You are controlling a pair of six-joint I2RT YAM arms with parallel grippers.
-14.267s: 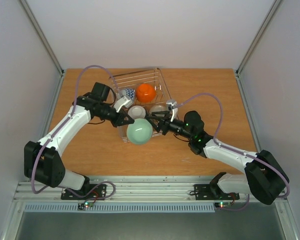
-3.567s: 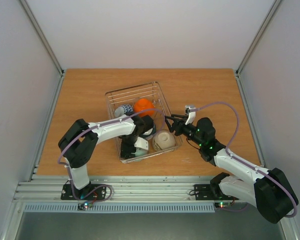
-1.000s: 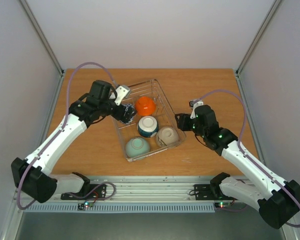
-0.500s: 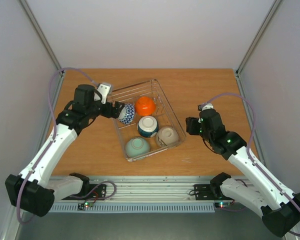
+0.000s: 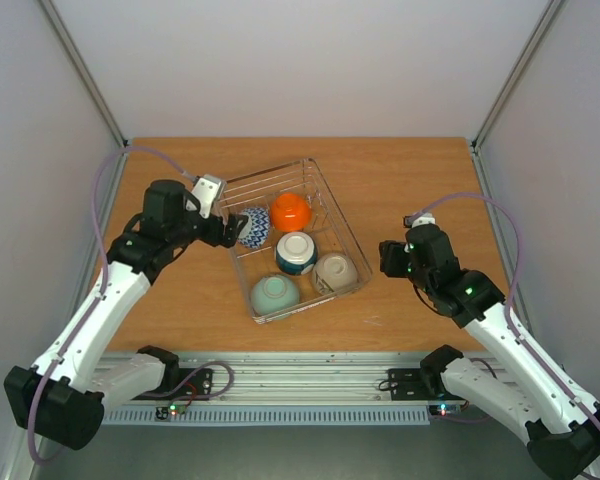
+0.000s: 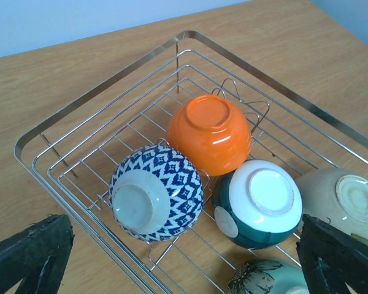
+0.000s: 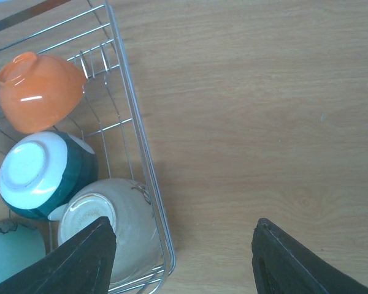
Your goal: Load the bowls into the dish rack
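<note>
We see all five bowls sitting inside the dish rack (image 5: 338, 222), which lies at an angle on the desk (image 5: 420, 180), between the two arms. At the far end, the orange bowl (image 5: 291, 212) leans against the upright tines with its base showing. Just beside it, on the left, the blue-patterned bowl (image 5: 252, 226) is tipped on its side, its pale foot turned toward the left arm. The two appear to touch. In the middle of the rack the white bowl with the teal band (image 5: 296, 253) rests bottom up, close against the orange one. The beige bowl (image 5: 334, 271) sits bottom up by the rack's right wall, next to the teal-banded bowl. The pale green bowl (image 5: 275, 295) is bottom up at the near end; from the left wrist we catch only its edge, with a dark flower pattern. The left gripper (image 5: 227, 232) hovers at the rack's left rim, near the blue-patterned bowl, its fingers spread wide and holding nothing. The right gripper (image 5: 386, 258) hangs over bare desk just right of the rack, its fingers likewise wide apart and empty.
</note>
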